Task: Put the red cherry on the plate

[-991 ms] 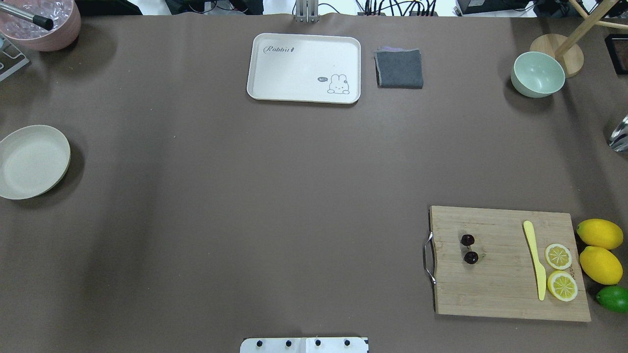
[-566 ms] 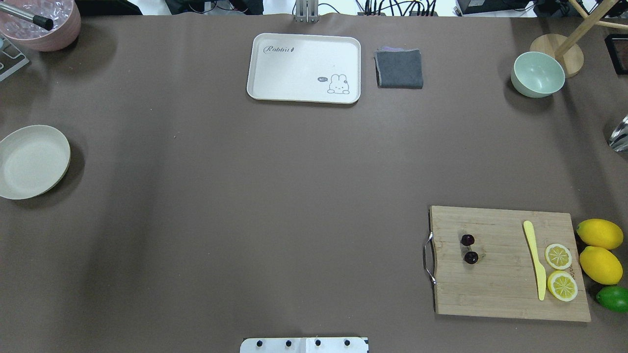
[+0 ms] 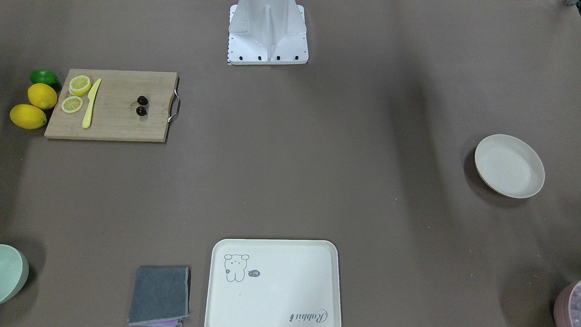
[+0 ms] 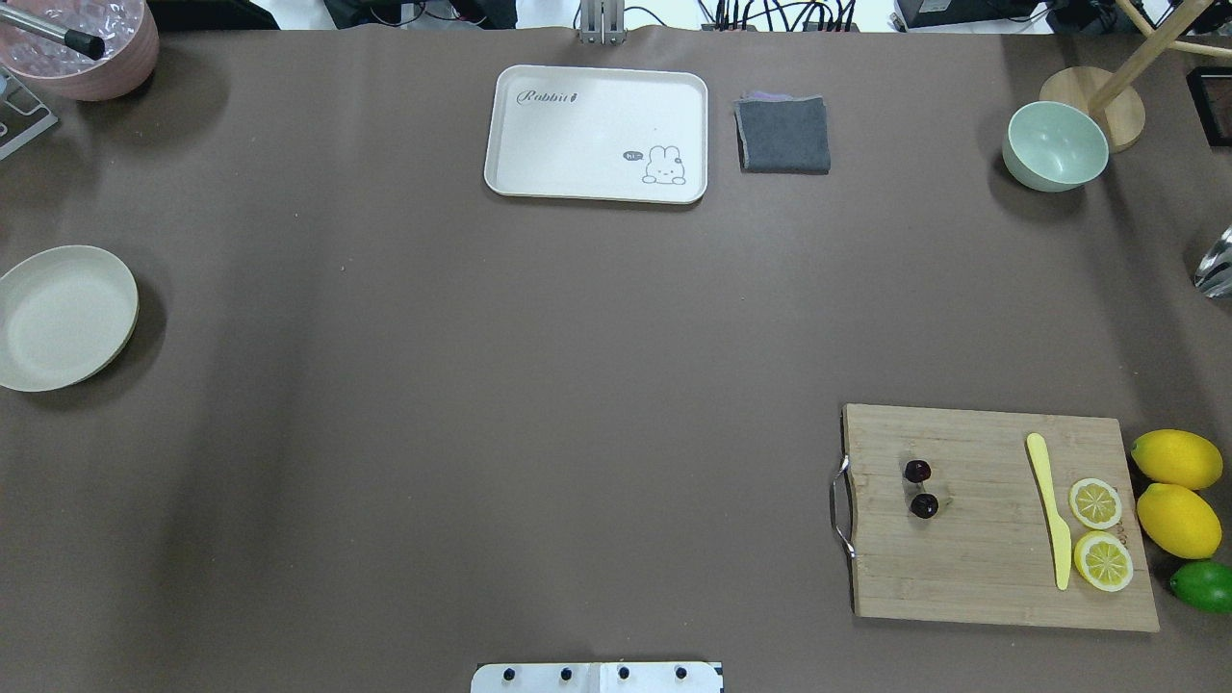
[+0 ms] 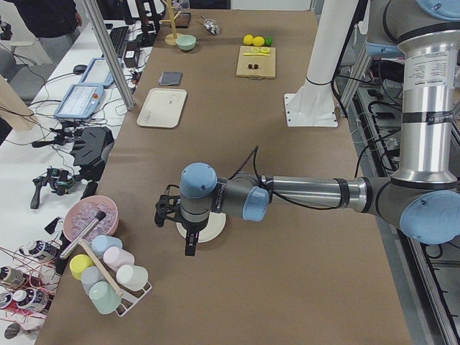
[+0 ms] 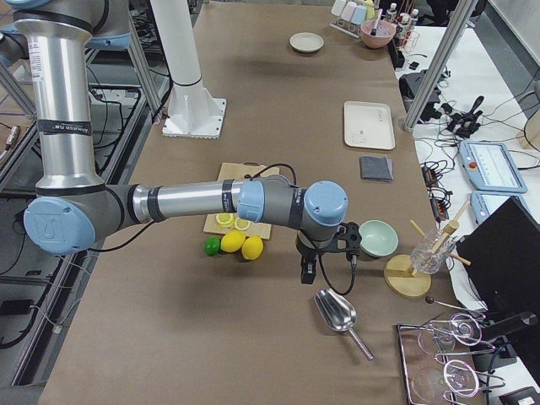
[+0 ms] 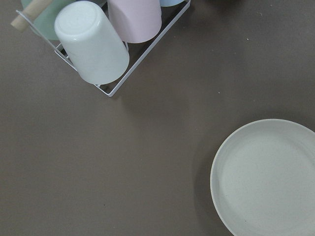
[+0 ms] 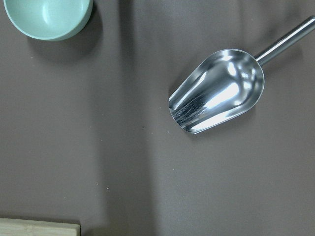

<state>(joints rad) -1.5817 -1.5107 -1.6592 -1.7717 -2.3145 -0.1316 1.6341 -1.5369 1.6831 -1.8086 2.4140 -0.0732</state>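
The red cherry is a dark pair lying on the left part of a wooden cutting board, also seen in the front view as the red cherry. The cream plate rests at the table's far left edge, with nothing in it; in the left wrist view the plate fills the lower right. In the exterior left view my left gripper hangs over the plate's near edge. In the exterior right view my right gripper hovers above a metal scoop, far from the cherry. I cannot tell whether either gripper is open or shut.
On the board lie a yellow knife and two lemon slices; lemons and a lime sit beside it. A rabbit tray, grey cloth, green bowl, metal scoop and cup rack stand around.
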